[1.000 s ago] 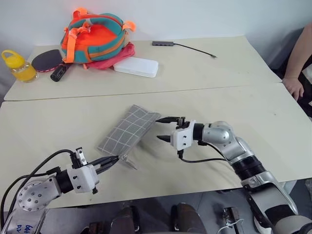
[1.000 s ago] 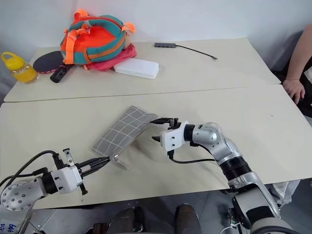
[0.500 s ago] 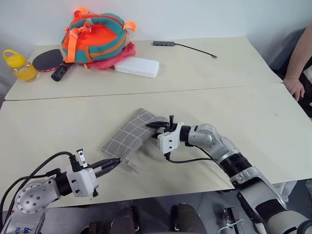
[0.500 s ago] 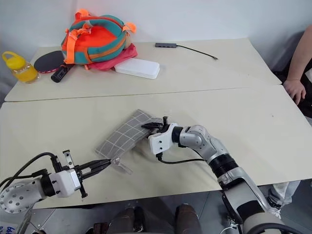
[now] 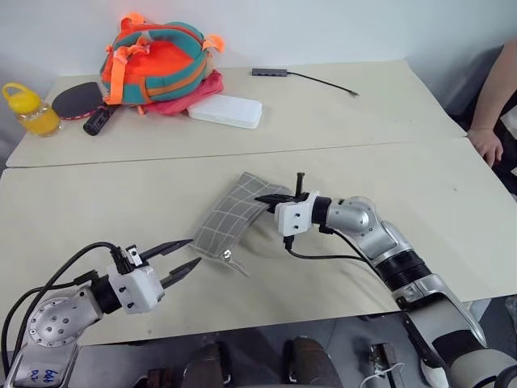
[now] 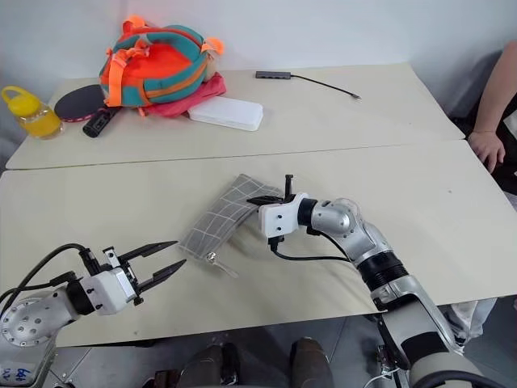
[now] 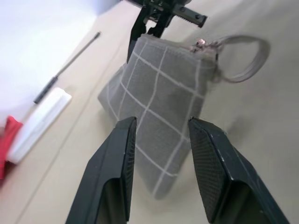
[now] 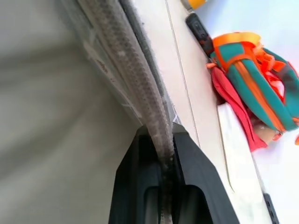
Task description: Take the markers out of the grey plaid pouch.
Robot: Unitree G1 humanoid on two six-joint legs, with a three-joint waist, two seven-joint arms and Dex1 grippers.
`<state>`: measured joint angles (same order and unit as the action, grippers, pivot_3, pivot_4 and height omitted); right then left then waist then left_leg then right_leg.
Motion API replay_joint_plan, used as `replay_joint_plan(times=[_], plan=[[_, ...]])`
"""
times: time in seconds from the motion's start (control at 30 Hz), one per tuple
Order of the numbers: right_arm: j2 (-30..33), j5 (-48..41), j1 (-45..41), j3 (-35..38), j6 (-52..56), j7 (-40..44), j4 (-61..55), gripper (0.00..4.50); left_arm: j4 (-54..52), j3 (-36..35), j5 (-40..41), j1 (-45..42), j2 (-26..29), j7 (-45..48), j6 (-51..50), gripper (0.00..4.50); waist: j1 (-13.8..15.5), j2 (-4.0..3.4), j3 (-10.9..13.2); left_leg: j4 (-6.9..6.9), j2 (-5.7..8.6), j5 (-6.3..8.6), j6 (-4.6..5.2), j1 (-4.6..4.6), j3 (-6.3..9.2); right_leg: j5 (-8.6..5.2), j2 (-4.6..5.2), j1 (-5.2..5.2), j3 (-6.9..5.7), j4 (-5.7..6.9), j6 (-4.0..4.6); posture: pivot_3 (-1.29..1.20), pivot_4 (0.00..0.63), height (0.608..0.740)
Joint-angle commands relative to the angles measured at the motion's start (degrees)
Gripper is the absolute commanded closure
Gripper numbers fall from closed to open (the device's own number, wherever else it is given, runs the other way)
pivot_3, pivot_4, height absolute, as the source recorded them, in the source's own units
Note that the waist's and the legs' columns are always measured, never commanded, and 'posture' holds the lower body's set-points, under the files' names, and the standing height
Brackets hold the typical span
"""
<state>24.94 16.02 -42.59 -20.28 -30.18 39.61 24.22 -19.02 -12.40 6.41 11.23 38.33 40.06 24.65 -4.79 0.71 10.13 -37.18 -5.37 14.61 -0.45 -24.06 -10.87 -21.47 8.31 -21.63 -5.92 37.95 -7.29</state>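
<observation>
Pinching the upper edge of the grey plaid pouch (image 5: 234,217), the right gripper (image 5: 271,199) has its two black fingers (image 8: 187,163) pressed together on the fabric rim, as the right wrist view shows at close range. The left gripper (image 5: 179,257) hovers just short of the pouch's lower end, its fingers (image 7: 212,163) spread apart and holding nothing; in the left wrist view the pouch lies framed between them.

The pouch is a flat rectangle of grey cloth crossed by thin white grid lines, lying slantwise near the middle of the front surface (image 5: 97,202), its gripped end raised a little off the surface. A small zip pull and a pale loop (image 7: 243,58) sit at the lower end, nearest the left gripper. What the pouch contains cannot be told.

On the rear surface lie an orange and teal backpack (image 5: 157,61), a white rectangular case (image 5: 226,111) just in front of it, a black-handled paddle (image 5: 81,101) and a yellow bottle (image 5: 31,109) at the far left, and a slim grey hub with its cable (image 5: 303,76). A person's hand (image 5: 487,144) rests at the right edge.
</observation>
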Motion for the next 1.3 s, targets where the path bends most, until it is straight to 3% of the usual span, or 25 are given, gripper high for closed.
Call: replay_joint_plan(times=[0.03, 1.3], plan=[[-1.5, -3.0, 0.2, 1.7, 3.7, 0.3, -3.8, 4.50, 0.1, 2.0, 0.6, -0.6, -0.5, 0.5, 1.4, 2.62, 0.0, 0.00, 0.0, 0.00, 0.00, 0.00, 0.00, 0.00, -0.01, 0.00, 0.00, 0.00, 0.00, -0.01, 0.00, 0.00, 0.150, 0.740], [-1.8, -2.8, 2.1, 1.3, 10.8, 1.4, -8.8, 4.50, 8.3, 5.8, -6.3, -5.9, -2.5, -5.1, 8.0, 2.62, 0.1, 0.00, 0.0, -0.01, 0.01, 0.00, 0.00, -0.01, -0.01, 0.00, 0.00, -0.01, -0.01, 0.01, 0.00, 0.00, 0.150, 0.740]])
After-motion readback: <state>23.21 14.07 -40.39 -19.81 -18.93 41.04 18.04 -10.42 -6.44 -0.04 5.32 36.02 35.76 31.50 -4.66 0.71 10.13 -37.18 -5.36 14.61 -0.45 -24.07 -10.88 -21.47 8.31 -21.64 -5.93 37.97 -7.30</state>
